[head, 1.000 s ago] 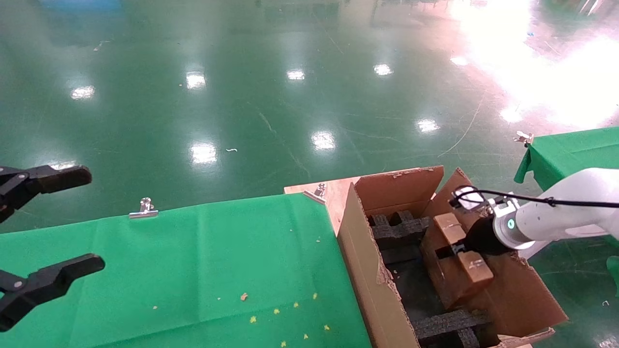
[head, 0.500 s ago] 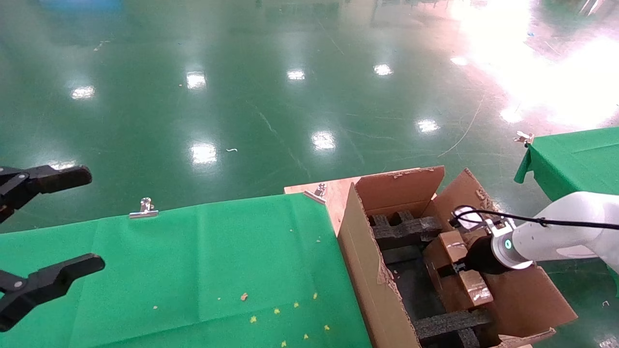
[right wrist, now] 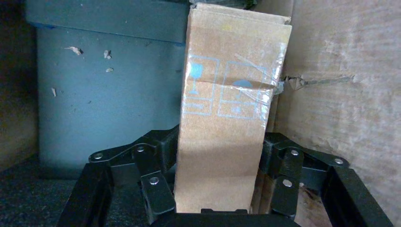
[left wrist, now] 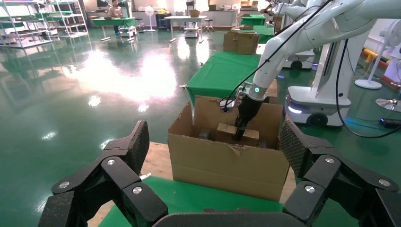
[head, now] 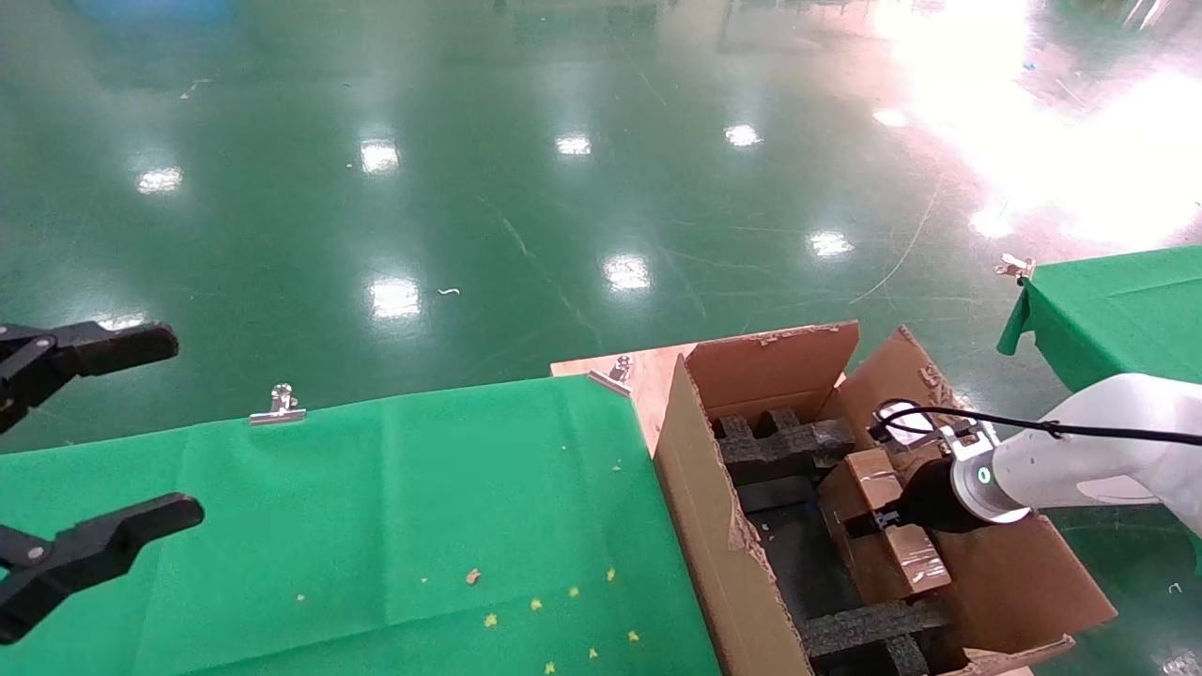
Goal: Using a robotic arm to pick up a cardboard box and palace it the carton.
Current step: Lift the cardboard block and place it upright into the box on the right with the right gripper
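Head view, left to right: left gripper (head: pixel 56 451) parked over the green worktop (head: pixel 376 507), jaws wide, holding nothing. One carton (head: pixel 700 526) stands at the worktop's end, flaps splayed outward, likely to keep the mouth clear. Inside, between two foam blocks (head: pixel 784 441), one cardboard box (head: pixel 887 526) sits clamped in the right gripper (head: pixel 878 516), probably gripped across its narrow sides so it slots in beside the carton's right wall.

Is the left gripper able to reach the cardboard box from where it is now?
Probably not: the left gripper hangs open far across the green table, and the carton wall stands before the cardboard box.
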Motion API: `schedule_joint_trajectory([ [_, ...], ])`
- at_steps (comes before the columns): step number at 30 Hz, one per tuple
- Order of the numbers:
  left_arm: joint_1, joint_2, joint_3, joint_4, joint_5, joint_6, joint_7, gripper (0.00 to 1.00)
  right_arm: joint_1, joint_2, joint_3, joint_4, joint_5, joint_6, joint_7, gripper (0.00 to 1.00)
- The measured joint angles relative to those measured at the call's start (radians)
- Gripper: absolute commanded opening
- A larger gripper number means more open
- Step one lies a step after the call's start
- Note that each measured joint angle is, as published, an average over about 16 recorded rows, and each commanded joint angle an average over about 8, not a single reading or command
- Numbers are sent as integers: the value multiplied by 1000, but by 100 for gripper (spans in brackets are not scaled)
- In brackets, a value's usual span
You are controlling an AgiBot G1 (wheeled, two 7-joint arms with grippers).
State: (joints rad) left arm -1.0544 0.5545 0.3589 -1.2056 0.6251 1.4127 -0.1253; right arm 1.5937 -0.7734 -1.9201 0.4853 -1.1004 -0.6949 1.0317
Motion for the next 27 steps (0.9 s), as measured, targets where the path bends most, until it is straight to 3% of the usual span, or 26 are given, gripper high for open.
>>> schedule_joint_trajectory([
  [17,0,0,0,0,0,0,0,100,16,5,0,8,-1,-5,3,100],
  [27,0,0,0,0,0,0,0,100,73,33,8,51,-9,-1,4,100],
])
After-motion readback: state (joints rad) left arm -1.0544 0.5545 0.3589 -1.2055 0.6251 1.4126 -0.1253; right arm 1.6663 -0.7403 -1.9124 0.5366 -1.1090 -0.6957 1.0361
